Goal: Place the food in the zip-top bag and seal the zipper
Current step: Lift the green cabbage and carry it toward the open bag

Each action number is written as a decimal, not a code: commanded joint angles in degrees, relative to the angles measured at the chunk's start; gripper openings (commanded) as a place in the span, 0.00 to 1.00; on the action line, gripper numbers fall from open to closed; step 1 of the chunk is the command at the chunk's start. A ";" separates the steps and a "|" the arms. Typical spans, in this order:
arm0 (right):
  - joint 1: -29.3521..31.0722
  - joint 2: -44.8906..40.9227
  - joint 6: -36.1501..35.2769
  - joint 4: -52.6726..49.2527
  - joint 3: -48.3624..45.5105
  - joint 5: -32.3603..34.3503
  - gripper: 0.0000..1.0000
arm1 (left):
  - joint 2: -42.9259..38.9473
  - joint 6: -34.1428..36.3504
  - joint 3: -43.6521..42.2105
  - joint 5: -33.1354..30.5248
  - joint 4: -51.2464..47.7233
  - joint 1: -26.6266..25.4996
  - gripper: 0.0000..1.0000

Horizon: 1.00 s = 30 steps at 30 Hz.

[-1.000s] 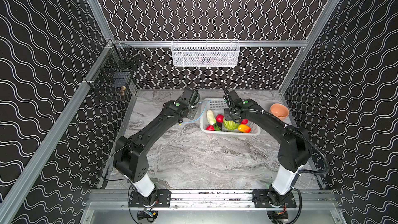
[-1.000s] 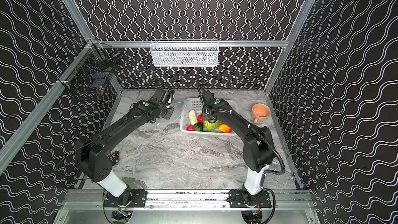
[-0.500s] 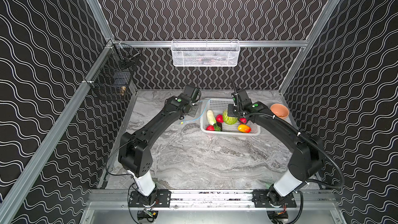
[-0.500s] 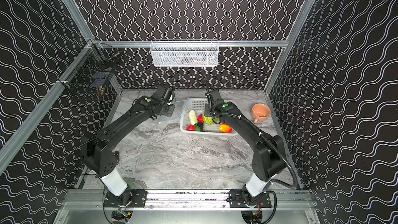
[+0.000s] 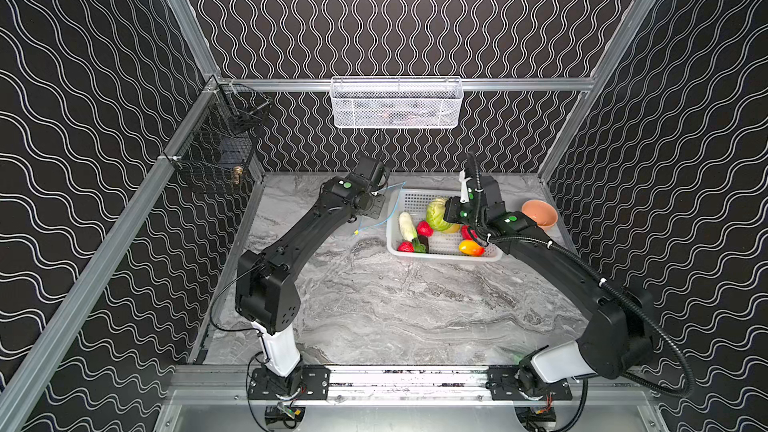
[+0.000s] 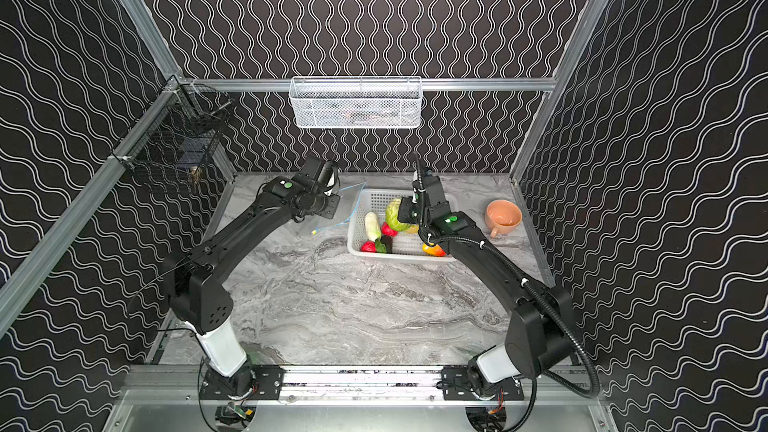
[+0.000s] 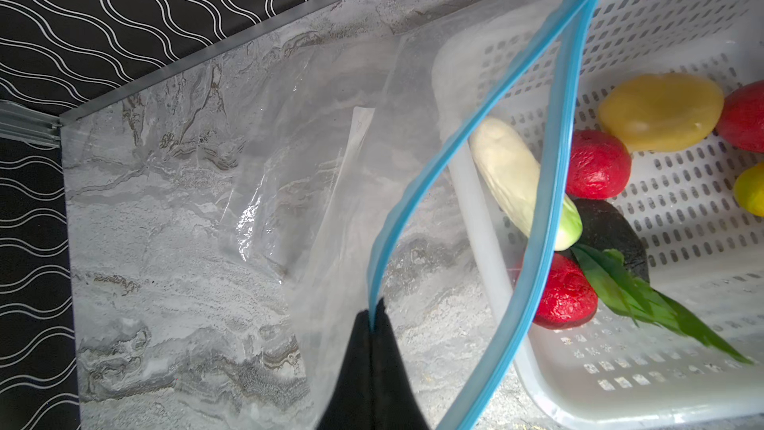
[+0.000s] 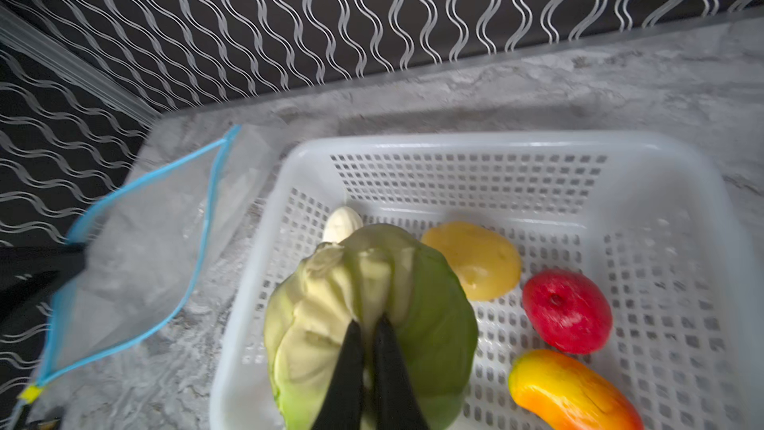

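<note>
Here, the left pincer (image 7: 374, 320) nips the zipper (image 7: 558, 138), the right pincer (image 8: 368, 324) clamps the green cabbage (image 8: 434, 316).

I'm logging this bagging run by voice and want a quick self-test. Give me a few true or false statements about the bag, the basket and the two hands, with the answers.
1. The left hand pinches the blue zipper strip of the zip-top bag. True.
2. The bag's mouth is sealed. False: the two sides of the strip stand apart, so the mouth is open.
3. The right hand grips the mango. False: it is shut on the green cabbage.
4. The white radish lies in the white basket. True.
5. Some food is already in the bag. False: no food shows inside it.
</note>
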 commanded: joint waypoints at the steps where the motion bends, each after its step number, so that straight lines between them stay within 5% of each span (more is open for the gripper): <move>1: -0.24 -1.42 0.57 7.36 -0.75 -4.14 0.00 | 0.51 -1.21 1.14 0.60 -0.76 0.13 0.00; 30: -0.33 -8.24 7.84 30.49 -9.12 -19.75 0.00 | 1.79 -2.73 5.42 2.91 -2.12 0.17 0.00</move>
